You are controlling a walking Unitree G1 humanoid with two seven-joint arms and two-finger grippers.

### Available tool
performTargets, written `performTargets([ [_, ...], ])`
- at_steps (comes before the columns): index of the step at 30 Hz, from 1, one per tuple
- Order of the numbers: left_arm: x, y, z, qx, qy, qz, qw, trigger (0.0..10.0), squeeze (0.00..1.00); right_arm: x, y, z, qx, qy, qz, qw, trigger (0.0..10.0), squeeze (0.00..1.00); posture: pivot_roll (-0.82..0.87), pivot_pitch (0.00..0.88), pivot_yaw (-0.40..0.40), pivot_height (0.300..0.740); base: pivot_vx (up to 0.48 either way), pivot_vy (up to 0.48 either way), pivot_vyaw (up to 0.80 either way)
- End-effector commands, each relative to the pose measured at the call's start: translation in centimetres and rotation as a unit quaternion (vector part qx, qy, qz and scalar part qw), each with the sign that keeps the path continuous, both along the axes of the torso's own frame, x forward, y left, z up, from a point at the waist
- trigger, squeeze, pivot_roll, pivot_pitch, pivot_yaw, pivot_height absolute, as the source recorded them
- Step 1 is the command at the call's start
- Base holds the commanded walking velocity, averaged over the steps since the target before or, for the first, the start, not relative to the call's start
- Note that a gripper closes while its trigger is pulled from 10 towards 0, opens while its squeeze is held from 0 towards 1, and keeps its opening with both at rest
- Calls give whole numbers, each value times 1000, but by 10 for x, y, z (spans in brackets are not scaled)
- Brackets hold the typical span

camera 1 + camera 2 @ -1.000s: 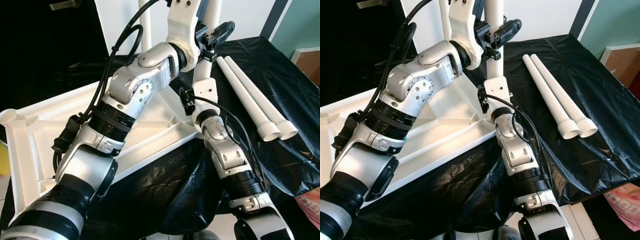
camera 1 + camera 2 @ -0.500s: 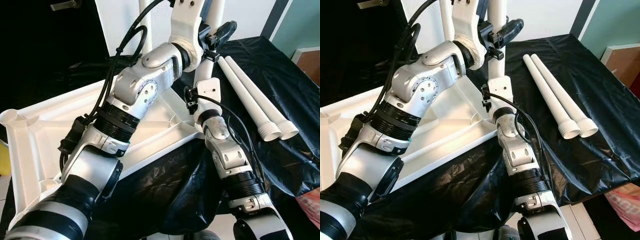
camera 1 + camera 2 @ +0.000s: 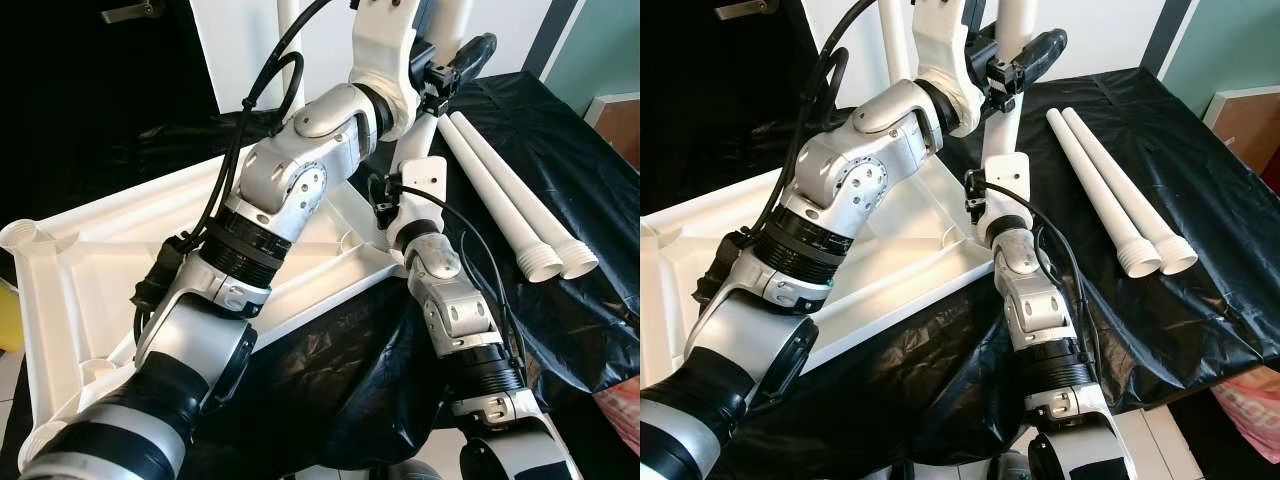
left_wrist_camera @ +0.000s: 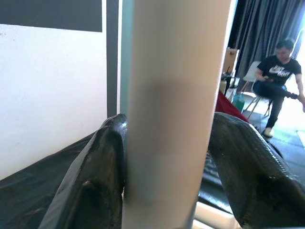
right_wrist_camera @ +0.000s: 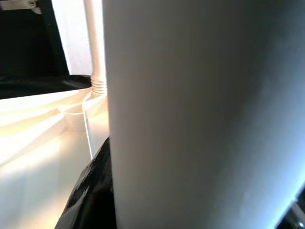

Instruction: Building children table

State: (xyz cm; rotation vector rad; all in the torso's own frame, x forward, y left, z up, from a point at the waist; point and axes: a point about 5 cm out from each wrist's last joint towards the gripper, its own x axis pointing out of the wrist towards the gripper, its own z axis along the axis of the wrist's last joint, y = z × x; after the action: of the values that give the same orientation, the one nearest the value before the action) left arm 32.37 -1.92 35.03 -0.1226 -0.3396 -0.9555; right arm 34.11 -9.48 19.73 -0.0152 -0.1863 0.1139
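The white table top (image 3: 90, 260) lies upside down on a black-covered surface. One white leg (image 3: 290, 30) stands screwed into its far corner. A second leg (image 3: 1000, 125) stands upright at the near right corner, leaning slightly right. My left gripper (image 3: 462, 55) is shut on this leg high up; in the left wrist view the leg (image 4: 176, 114) sits between both black fingers (image 4: 102, 176). My right gripper (image 3: 995, 150) holds the same leg lower down, just above the corner socket, its fingers mostly hidden behind its own white housing. The leg (image 5: 200, 114) is pressed close to the right wrist camera.
Two loose white legs (image 3: 500, 200) lie side by side on the black cloth (image 3: 590, 320) at the right. A white wall panel (image 3: 240, 50) stands behind the table top. A person (image 4: 279, 81) sits on a chair far off. A pink bag (image 3: 620, 410) sits low right.
My left gripper and the top of the held leg have shifted slightly to the right, and the left elbow has moved with them. The right forearm stays about where it was.
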Motion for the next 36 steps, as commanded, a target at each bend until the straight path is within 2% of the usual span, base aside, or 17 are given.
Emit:
performTargets([
  [1,-7,1,-1,11,-28,-68,997,10000,0,0,-2,3,11,-1,-5,1000,10000,0,-27,87,45,740,0,0,0],
  [6,-5,6,-5,6,-28,-58,998,10000,0,0,-6,2,15,0,-11,1000,10000,0,-28,87,49,740,0,0,0],
  [13,-2,22,-24,-3,-23,-28,999,10000,0,-1,-20,0,22,-5,-32,999,10000,0,-36,87,58,740,0,0,0],
  [27,-3,43,-62,36,-19,7,999,10000,0,-5,-39,-3,-2,-8,-36,999,10000,0,-33,92,67,740,0,0,0],
  [30,-3,46,-67,36,-20,13,999,10000,0,-5,-40,-3,-4,-11,-29,1000,10000,0,-30,90,60,740,0,0,0],
  [34,-3,52,-83,42,-15,29,999,10000,0,-5,-41,-2,-23,-22,-16,999,10000,0,-30,87,49,740,0,0,0],
  [36,-3,52,-83,42,-15,29,999,10000,0,-5,-41,-2,-23,-22,-16,999,10000,0,-30,87,49,740,0,0,0],
])
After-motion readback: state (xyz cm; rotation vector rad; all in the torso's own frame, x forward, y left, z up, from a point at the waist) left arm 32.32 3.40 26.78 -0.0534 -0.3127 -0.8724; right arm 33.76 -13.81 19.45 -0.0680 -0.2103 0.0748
